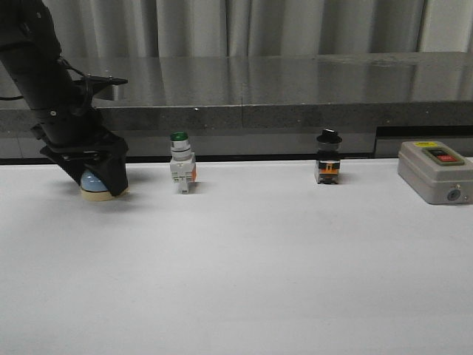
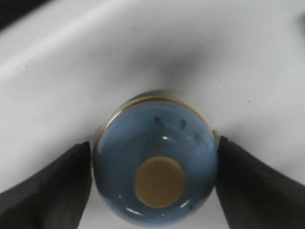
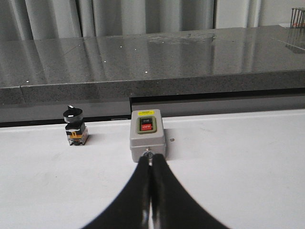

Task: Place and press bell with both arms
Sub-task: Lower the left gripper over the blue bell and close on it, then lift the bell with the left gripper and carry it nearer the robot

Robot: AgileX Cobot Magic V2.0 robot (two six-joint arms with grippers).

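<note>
The bell (image 1: 96, 185) is seen standing on the white desk (image 1: 244, 274) at the far left, close to the desk's far edge. Its light-blue dome and cream base are partly covered in the front view by the left gripper (image 1: 94, 177), which is lowered over it from the left arm (image 1: 44, 81). In the left wrist view the bell (image 2: 156, 164) is shown from above, with its cream button (image 2: 159, 182) in the middle of the dome, and a black finger (image 2: 52, 183) is placed at each side of it. The jaws are set around the dome, and the fingers appear to be touching or almost touching its sides; whether it is actually squeezed cannot be told.

The right gripper (image 3: 150, 191) is seen only in the right wrist view, where the jaws are pressed together with nothing between them, held above the desk well back from the grey box (image 3: 147, 133).

To the right of the bell, along the far edge, a green-capped pushbutton switch (image 1: 181, 170) is stood, then a black-knobbed selector switch (image 1: 328, 157), and at the far right the grey box (image 1: 436, 171) with its red button. Behind the desk a dark stone counter (image 1: 281, 85) is seen, with curtains (image 1: 244, 26) beyond it.
</note>
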